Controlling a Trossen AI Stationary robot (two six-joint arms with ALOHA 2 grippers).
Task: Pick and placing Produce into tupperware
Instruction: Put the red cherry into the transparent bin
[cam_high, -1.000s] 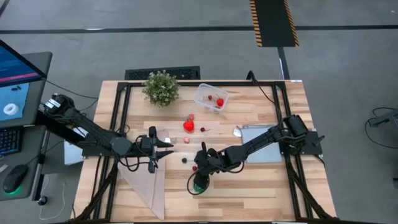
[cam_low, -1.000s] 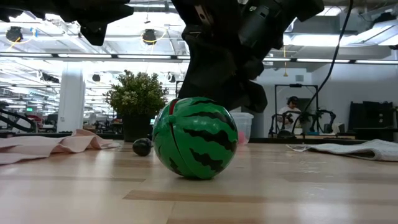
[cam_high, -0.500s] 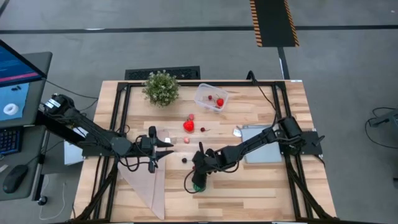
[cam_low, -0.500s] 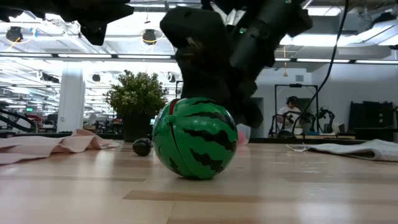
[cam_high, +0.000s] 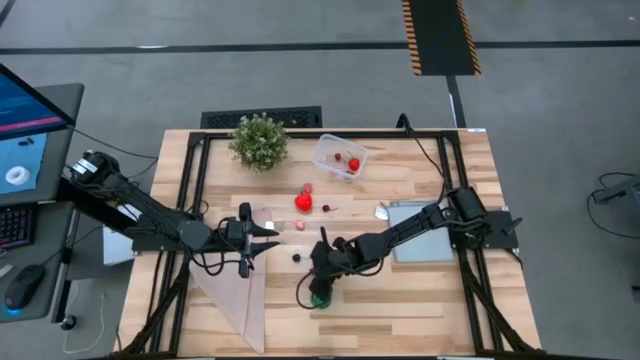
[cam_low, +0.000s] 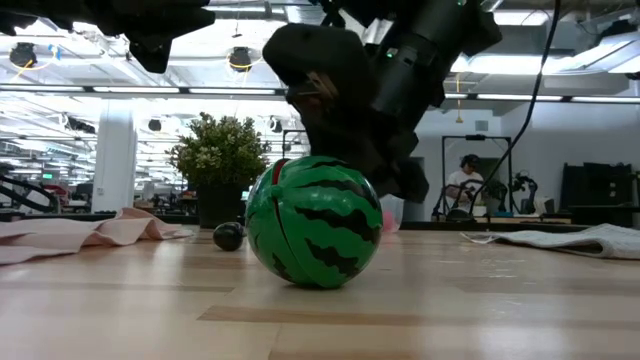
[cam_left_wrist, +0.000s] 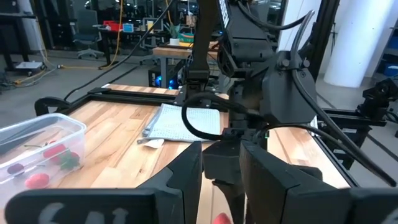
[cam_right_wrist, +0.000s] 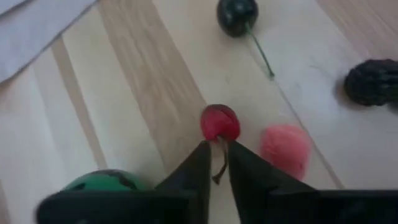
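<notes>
The green striped ball (cam_high: 318, 297) (cam_low: 314, 222) sits on the table near its near edge. My right gripper (cam_high: 321, 274) (cam_right_wrist: 218, 155) is just beyond the ball, pointing down, shut on a small red cherry (cam_right_wrist: 219, 122). A pink piece (cam_right_wrist: 284, 144), a dark cherry (cam_right_wrist: 237, 15) and a dark berry (cam_right_wrist: 373, 81) lie around it. More red and pink pieces (cam_high: 303, 202) lie mid-table. The clear tupperware (cam_high: 338, 157) (cam_left_wrist: 37, 146) stands near the far edge with red pieces inside. My left gripper (cam_high: 262, 232) waits open, left of the fruits. My right gripper has the red cherry's thin stem (cam_right_wrist: 217, 169) between its two fingertips (cam_right_wrist: 200, 163), coming from above and pointing down. The cherry's round body (cam_right_wrist: 219, 122) shows just past the tips. Whether it rests on the table or is lifted does not show.
A bushy potted plant (cam_high: 259, 140) stands left of the tupperware. A flat grey-blue sheet (cam_high: 425, 235) lies under the right arm. A pale pink cloth (cam_high: 235, 295) hangs over the near left part of the table. Bare wood lies right of the ball.
My right gripper has moved down a little, ending at the red cherry just beyond the green ball, and has turned somewhat in the low view. The ball and the other fruits have stayed put.
</notes>
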